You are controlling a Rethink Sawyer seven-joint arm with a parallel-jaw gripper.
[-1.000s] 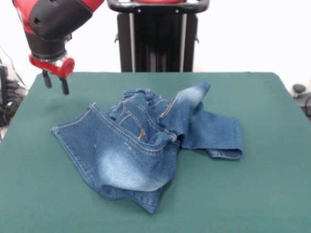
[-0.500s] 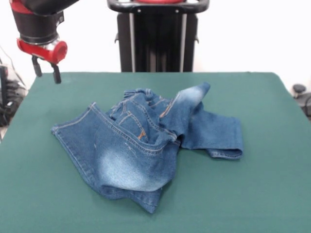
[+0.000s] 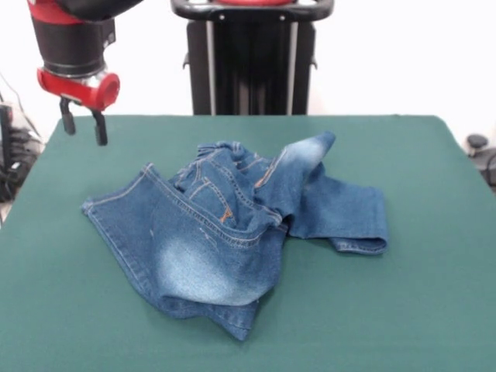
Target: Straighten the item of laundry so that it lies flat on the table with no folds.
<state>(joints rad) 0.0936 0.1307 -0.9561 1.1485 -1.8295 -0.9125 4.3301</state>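
Bare table (image 3: 434, 310) all round — only rumpled jeans (image 3: 232, 232) mid-table.

Near table corners beyond frame edges

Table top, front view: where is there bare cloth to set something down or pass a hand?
Bare green table runs right of the jeans, along the near edge, and in a strip behind them. The middle is crowded by bunched denim. The far left corner lies under the gripper, fingers apart.
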